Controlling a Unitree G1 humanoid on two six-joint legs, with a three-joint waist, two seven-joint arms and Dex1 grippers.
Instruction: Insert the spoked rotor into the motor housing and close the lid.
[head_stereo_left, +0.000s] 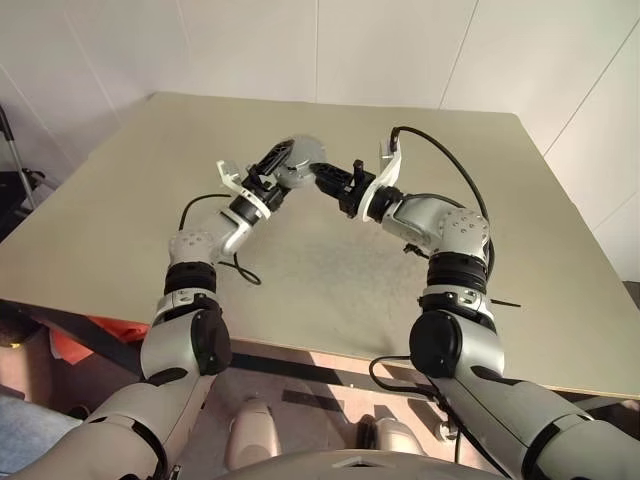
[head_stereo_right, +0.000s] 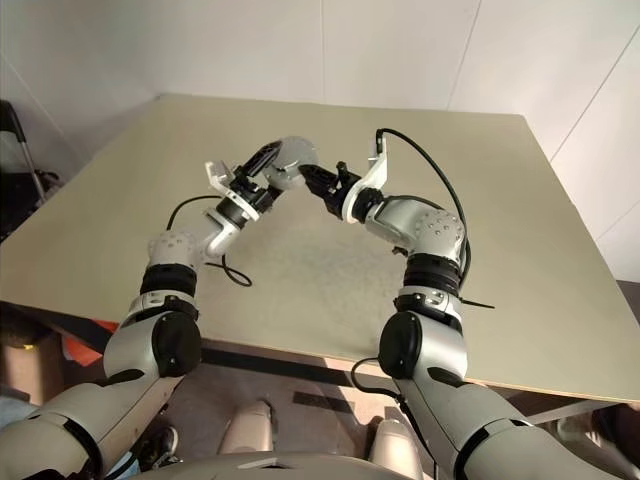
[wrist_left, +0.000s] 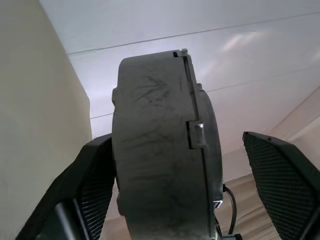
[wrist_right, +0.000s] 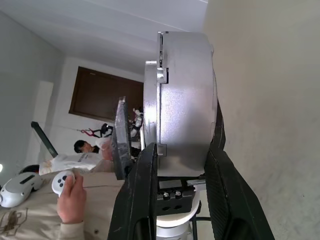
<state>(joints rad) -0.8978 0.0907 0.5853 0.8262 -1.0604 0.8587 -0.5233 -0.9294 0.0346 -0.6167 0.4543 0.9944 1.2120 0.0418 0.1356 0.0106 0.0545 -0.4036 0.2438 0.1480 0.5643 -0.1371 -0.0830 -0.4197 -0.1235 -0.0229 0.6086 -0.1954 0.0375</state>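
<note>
Bench edge: the near rim of the tan bench (head_stereo_left: 330, 340) runs across the head views just beyond the robot's shoulders; both forearms reach out over its bare top.

Right fingers: the right gripper (head_stereo_left: 333, 178) points toward the robot's left, its two black fingers (wrist_right: 142, 195) pressed against the two flat faces of a round silver-grey assembly, seen edge-on in the right wrist view. They pinch it firmly, one finger on each side.

Left fingers: the left gripper (head_stereo_left: 270, 165) meets the same piece from the other side. Its fingers (wrist_left: 92, 185) are spread; one lies against the body's face, the other (wrist_left: 280, 175) stands apart with a gap showing.

Motor housing: the motor housing (wrist_left: 160, 150) hangs in the air between the two grippers, above the middle of the bench, held roughly flat. A thin seam with small tabs runs round it; whether that is the lid I cannot tell.

Background: a person's hand (wrist_right: 72, 197) holding a white controller (wrist_right: 61, 181) shows in the right wrist view, well behind the assembly.
</note>
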